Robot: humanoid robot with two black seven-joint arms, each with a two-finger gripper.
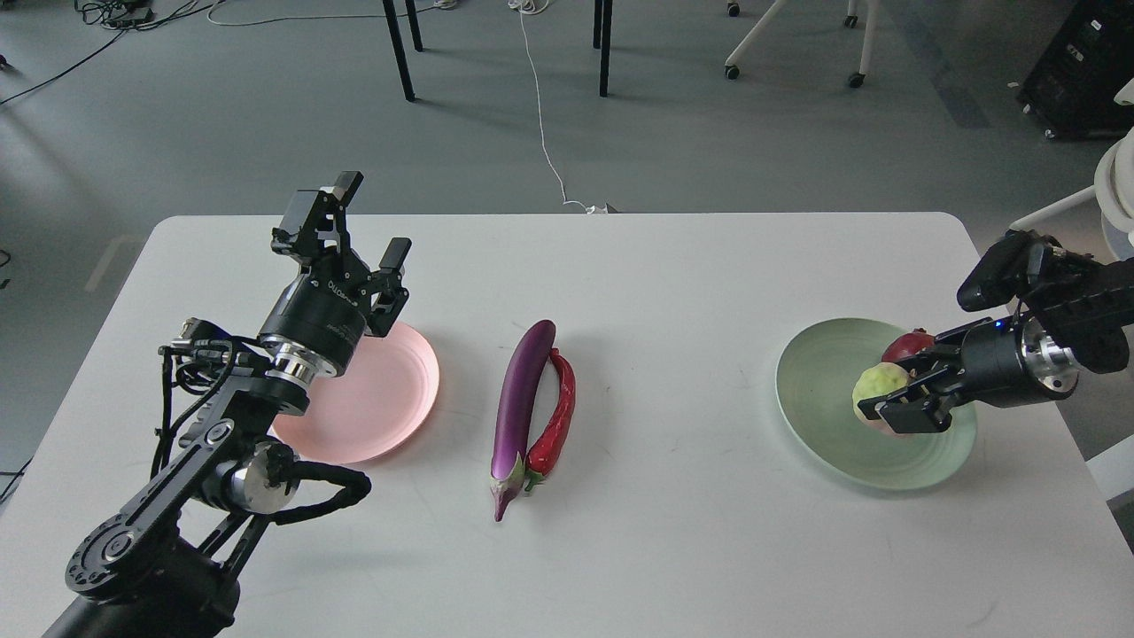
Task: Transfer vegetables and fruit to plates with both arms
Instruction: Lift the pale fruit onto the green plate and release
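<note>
A white rectangular desk (673, 496) holds two round shallow plates. At the left, the left gripper (368, 226) hovers above the far edge of the pink plate (390, 399), its two black fingers spread apart and holding nothing. In the middle, a long glossy purple eggplant (521, 403) lies touching a curved shiny red chili pepper (558, 416), stems toward the viewer. At the right, the right gripper (904, 403) reaches over the pale green plate (815, 390), apparently pinching a lumpy yellow-green fruit (877, 383). A dark red pomegranate (905, 344) sits just behind it on that plate.
</note>
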